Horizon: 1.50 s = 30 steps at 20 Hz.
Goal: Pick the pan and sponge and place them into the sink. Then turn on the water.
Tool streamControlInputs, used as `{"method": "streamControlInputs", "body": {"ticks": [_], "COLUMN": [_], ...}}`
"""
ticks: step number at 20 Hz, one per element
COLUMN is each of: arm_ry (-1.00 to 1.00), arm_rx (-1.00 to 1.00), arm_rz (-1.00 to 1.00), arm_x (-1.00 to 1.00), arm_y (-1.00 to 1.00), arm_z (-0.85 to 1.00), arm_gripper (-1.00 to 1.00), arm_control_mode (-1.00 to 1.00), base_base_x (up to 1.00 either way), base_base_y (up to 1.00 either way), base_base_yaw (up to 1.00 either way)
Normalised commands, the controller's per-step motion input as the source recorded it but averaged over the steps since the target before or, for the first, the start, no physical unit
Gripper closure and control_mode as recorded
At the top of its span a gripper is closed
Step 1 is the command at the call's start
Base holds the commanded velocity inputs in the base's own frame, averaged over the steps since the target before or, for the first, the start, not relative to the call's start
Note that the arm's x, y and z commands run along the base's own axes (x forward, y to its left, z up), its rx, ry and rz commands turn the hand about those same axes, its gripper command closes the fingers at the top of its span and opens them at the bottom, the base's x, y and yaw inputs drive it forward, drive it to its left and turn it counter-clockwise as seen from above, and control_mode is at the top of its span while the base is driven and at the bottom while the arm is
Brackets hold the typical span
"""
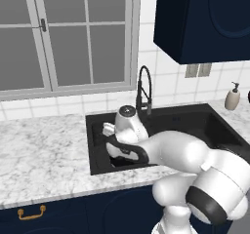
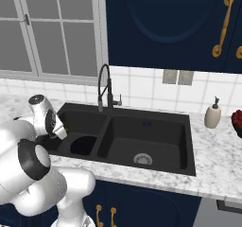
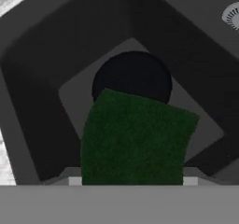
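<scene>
The small rectangular sponge (image 3: 135,139), dark green scouring side up, hangs over the left basin of the matte-black double sink (image 2: 189,141), right above the round black frying pan (image 3: 133,76) lying in that basin. The jaws are clamped on the sponge. White marble desk (image 1: 44,150) all around.
</scene>
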Motion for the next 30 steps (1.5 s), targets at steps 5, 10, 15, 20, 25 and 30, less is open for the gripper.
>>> {"method": "streamControlInputs", "body": {"ticks": [5, 10, 15, 20, 25, 30], "arm_ry": [0.35, 0.18, 0.01, 0.0, -0.02, 0.0], "arm_rx": [0.0, -0.03, -0.07, -0.03, 0.0, 0.0], "arm_rz": [-0.02, -0.01, -0.03, -0.05, -0.07, -0.06], "arm_x": [0.96, 0.7, 0.27, 0.09, 0.0, 0.08], "arm_y": [-0.03, 0.0, 0.0, 0.0, -0.14, -0.19], "arm_z": [-0.14, -0.46, -0.67, -0.59, -0.53, -0.53], "arm_gripper": [1.0, 1.0, 1.0, 1.0, 1.0, 1.0], "arm_control_mode": [-1.0, -1.0, -1.0, -1.0, -1.0, -1.0], "base_base_x": [0.0, 0.0, 0.0, 0.0, 0.0, 0.0], "base_base_y": [0.0, 0.0, 0.0, 0.0, 0.0, 0.0], "base_base_yaw": [0.0, 0.0, 0.0, 0.0, 0.0, 0.0]}}
